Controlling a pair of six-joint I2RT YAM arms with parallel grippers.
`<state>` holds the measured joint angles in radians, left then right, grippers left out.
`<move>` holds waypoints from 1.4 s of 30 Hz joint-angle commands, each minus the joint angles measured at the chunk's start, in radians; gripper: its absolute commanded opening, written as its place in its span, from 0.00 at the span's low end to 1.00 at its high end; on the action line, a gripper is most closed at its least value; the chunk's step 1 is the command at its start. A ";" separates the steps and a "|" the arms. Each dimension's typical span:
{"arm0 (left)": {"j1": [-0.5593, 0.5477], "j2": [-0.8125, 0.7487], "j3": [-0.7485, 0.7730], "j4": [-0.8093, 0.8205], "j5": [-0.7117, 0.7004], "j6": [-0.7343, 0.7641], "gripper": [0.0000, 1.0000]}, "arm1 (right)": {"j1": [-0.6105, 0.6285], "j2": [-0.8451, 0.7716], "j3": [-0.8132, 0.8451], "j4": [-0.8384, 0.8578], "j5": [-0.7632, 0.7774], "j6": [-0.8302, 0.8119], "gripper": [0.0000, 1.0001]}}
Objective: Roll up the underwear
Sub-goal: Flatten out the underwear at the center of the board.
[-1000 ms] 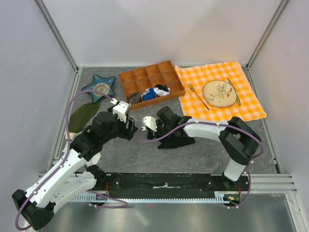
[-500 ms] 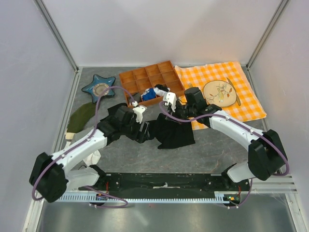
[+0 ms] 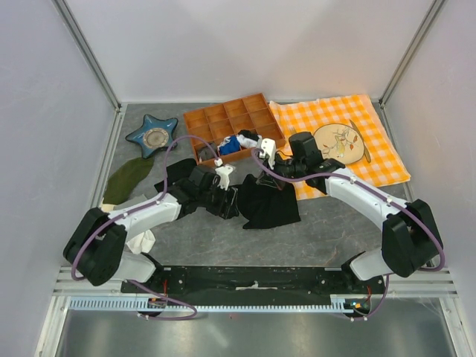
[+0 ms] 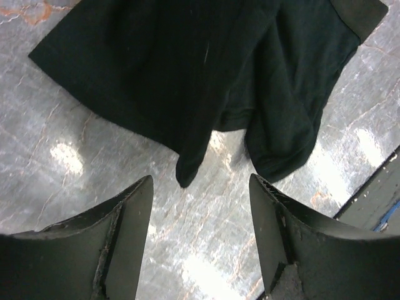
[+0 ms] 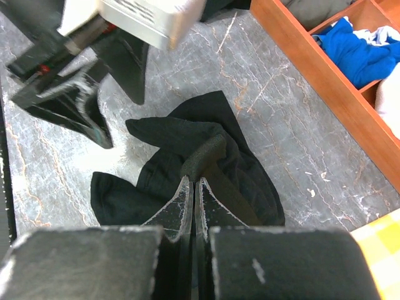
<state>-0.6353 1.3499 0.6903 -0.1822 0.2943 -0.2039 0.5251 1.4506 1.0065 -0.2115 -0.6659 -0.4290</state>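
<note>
The underwear (image 3: 274, 207) is a crumpled black garment on the grey table, in front of the orange tray. My right gripper (image 5: 194, 180) is shut on a fold of the underwear's (image 5: 187, 156) waistband and holds that edge up, with the rest trailing onto the table. In the top view the right gripper (image 3: 262, 171) stands over the garment's rear edge. My left gripper (image 4: 200, 179) is open and empty, low over bare table just short of the underwear's (image 4: 206, 69) hem. It sits at the garment's left side, as the top view shows the left gripper (image 3: 229, 199).
An orange compartment tray (image 3: 195, 117) with blue and white cloths stands behind. A smaller black cloth (image 3: 175, 171) and an olive-green cloth (image 3: 126, 178) lie to the left, near a blue star dish (image 3: 152, 135). The checked cloth (image 3: 372, 160) with plate and cutlery is at right.
The right gripper has carried the pinched waistband back toward the tray. The left arm has moved down and right, bringing its open gripper up to the underwear's left side.
</note>
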 commanded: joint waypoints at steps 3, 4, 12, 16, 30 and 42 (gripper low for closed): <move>-0.003 0.150 0.052 0.107 0.080 -0.015 0.52 | -0.002 0.002 0.011 0.006 -0.055 0.018 0.00; -0.003 0.172 0.064 0.099 0.089 -0.014 0.46 | -0.004 0.004 0.012 0.006 -0.055 0.018 0.00; -0.001 0.117 0.143 -0.054 0.052 -0.006 0.02 | -0.013 -0.015 0.029 -0.067 -0.093 -0.040 0.00; -0.003 -0.064 0.164 -0.187 0.048 -0.006 0.02 | -0.014 -0.067 0.063 -0.164 -0.135 -0.115 0.00; -0.210 -0.275 0.708 -0.744 0.166 0.063 0.02 | -0.011 -0.392 0.478 -0.796 -0.187 -0.455 0.00; -0.418 -0.324 0.835 -0.770 0.080 -0.045 0.02 | -0.019 -0.529 0.575 -0.791 -0.111 -0.308 0.00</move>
<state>-1.0462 1.0512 1.5398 -0.9195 0.4198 -0.2054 0.5129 0.9062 1.6428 -1.0382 -0.8459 -0.8173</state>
